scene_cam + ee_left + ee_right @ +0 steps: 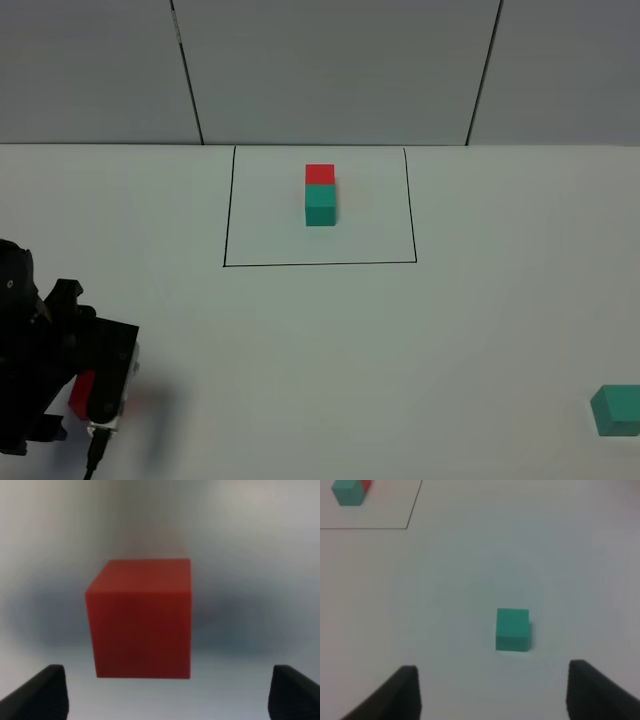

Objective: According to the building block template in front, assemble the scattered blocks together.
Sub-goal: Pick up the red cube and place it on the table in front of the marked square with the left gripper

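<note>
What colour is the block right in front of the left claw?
The cube is red, clearest in the left wrist view.

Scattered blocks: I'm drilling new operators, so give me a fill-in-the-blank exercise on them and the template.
The left cube, before the left end effector, is ____.
The right cube, before the right end effector, is ____.
In the template, the cube nearer the wall is ____.
Missing: red; teal; red.
</note>
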You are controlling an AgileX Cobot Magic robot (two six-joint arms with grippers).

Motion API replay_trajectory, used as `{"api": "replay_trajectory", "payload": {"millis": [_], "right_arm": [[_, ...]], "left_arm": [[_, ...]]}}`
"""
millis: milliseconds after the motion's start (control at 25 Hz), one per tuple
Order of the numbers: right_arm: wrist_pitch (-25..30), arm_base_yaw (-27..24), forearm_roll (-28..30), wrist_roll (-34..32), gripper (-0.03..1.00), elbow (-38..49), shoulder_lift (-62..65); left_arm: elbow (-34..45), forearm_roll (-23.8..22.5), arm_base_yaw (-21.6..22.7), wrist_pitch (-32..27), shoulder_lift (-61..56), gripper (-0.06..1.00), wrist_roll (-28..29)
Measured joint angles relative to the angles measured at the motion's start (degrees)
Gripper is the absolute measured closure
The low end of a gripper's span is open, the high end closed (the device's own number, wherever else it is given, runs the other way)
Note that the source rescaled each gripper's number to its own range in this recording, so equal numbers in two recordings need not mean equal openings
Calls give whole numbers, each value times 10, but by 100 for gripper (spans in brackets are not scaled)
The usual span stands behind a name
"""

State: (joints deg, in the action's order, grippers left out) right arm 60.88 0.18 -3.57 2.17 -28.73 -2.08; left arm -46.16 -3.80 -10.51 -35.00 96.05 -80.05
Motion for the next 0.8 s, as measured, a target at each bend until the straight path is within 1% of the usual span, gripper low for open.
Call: {"api": "replay_trajectory", "payload": {"millis": [480, 720, 800], "right_arm": [[1, 0, 0, 0, 40, 0, 0], [1, 0, 0, 0, 40, 0, 0], [1, 0, 0, 0, 40, 0, 0]], "left_arm": [[-1, 1, 0, 44, 52, 1, -13], [-31, 3, 0, 46, 81, 2, -23], [-41, 11, 0, 45, 91, 2, -28]]}}
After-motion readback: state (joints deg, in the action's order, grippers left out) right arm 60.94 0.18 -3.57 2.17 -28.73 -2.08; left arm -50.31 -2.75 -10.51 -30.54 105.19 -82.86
